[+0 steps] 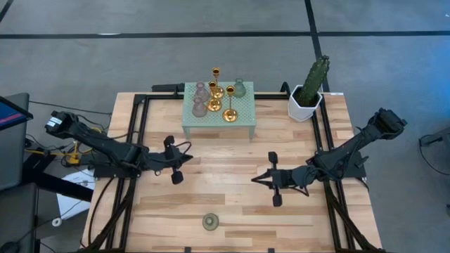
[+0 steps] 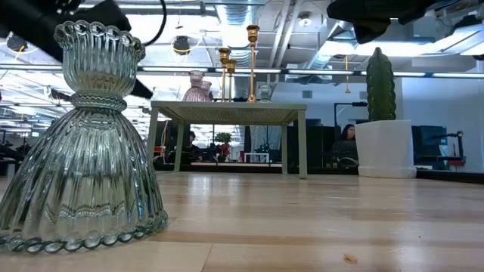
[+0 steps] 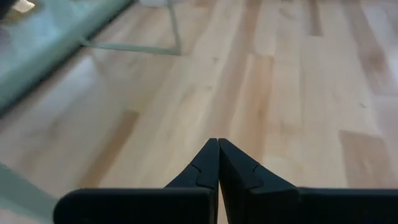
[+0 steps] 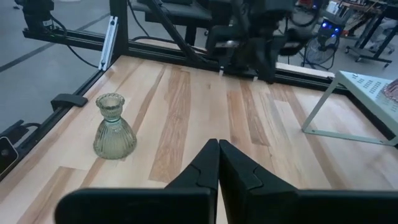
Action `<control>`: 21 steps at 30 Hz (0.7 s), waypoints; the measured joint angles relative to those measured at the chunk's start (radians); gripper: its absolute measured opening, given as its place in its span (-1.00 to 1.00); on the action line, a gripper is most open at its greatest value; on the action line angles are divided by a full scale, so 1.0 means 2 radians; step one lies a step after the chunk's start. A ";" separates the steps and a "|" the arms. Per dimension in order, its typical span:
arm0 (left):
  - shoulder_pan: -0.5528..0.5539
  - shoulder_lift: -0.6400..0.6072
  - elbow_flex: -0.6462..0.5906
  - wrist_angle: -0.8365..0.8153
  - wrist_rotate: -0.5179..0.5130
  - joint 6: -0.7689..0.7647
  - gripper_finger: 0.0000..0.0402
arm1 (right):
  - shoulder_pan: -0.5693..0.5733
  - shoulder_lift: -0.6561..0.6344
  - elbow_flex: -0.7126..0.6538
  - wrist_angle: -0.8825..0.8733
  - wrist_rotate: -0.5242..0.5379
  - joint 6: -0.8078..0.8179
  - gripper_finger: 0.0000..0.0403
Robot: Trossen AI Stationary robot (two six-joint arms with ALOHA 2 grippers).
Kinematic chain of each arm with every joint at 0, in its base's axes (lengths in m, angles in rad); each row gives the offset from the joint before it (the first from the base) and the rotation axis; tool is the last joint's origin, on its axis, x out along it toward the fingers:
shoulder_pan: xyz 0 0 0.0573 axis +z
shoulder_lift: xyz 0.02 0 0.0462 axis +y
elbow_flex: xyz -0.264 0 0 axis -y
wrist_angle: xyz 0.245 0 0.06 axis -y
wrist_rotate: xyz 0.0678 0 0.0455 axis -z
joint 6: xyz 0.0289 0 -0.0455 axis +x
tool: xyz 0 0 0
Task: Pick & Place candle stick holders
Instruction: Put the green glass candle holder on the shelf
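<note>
Several candle stick holders stand on the mint green perforated stand [image 1: 242, 114] at the table's far middle: three gold ones [image 1: 230, 105], two pink ones [image 1: 200, 98] and a sage green one [image 1: 240, 88]. Another sage green bell-shaped holder [image 1: 211, 222] stands upright on its base near the table's near edge; it also shows in the low view [image 2: 79, 143] and in the right wrist view [image 4: 114, 127]. My left gripper [image 1: 188, 159] is shut and empty at left of centre. My right gripper [image 1: 256, 179] is shut and empty at right of centre.
A cactus [image 1: 316, 74] in a white pot [image 1: 304, 105] stands at the far right, beside the stand. Bare wood lies between the two grippers and around the lone holder. Black frame rails [image 1: 133, 140] run along the table's left and right sides.
</note>
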 joint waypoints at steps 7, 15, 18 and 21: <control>0.000 0.000 -0.055 0.092 0.092 0.007 -0.98 | -0.015 0.000 0.000 0.003 0.000 0.000 -1.00; 0.000 0.006 -0.098 0.180 0.242 0.012 -0.98 | -0.027 0.000 0.000 0.001 0.000 0.000 -1.00; -0.002 0.021 -0.107 0.217 0.253 0.013 -0.98 | -0.027 0.000 0.000 0.000 0.000 -0.004 -1.00; -0.002 0.054 -0.107 0.251 0.262 0.013 -0.98 | -0.027 0.000 0.000 -0.001 0.000 -0.004 -1.00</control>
